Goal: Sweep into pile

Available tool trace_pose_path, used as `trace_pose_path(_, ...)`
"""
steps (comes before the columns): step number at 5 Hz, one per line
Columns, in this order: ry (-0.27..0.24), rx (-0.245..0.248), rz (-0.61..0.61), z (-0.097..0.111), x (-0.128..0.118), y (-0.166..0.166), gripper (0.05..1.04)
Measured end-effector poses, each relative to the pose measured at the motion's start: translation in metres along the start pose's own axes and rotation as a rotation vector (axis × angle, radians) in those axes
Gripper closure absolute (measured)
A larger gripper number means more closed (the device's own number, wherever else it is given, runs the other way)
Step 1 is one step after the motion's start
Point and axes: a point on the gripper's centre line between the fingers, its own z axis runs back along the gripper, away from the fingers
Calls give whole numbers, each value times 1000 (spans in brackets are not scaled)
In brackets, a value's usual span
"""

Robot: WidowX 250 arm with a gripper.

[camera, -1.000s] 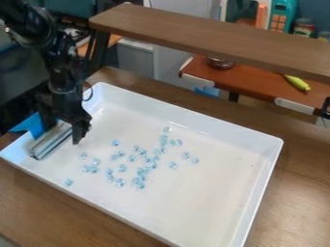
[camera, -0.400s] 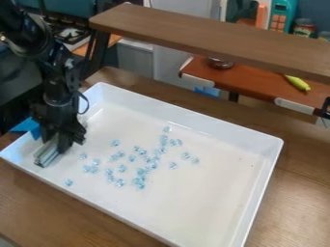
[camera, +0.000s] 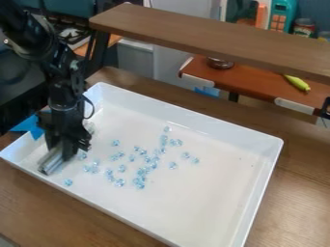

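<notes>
Inside the white tray (camera: 265,169) on the wooden desk (camera: 299,193), near its left end, pinching a silvery bar (camera: 46,167) in the hand (camera: 61,151), just beside pale-blue beads (camera: 139,183) scattered loosely toward the middle.

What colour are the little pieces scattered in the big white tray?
Pale blue, the small shiny pieces; best seen in the camera view.

Can't read any lettering, number or sign here. Can just make out a label (camera: 301,30) on the jar (camera: 305,22) at the upper right, too small to read.
</notes>
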Motion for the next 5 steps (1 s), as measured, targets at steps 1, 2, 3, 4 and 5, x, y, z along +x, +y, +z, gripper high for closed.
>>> trace_pose_path(1, 20, -19, -35, 2, 0, -19, 696)
trace_pose_path(2, 47, -48, -35, 4, -1, -35, 697)
trace_pose_path(3, 51, -60, -54, 6, 0, -53, 697)
trace_pose_path(4, 70, -95, -74, 9, -5, -74, 697)
trace_pose_path(5, 82, -133, -109, 14, -10, -103, 697)
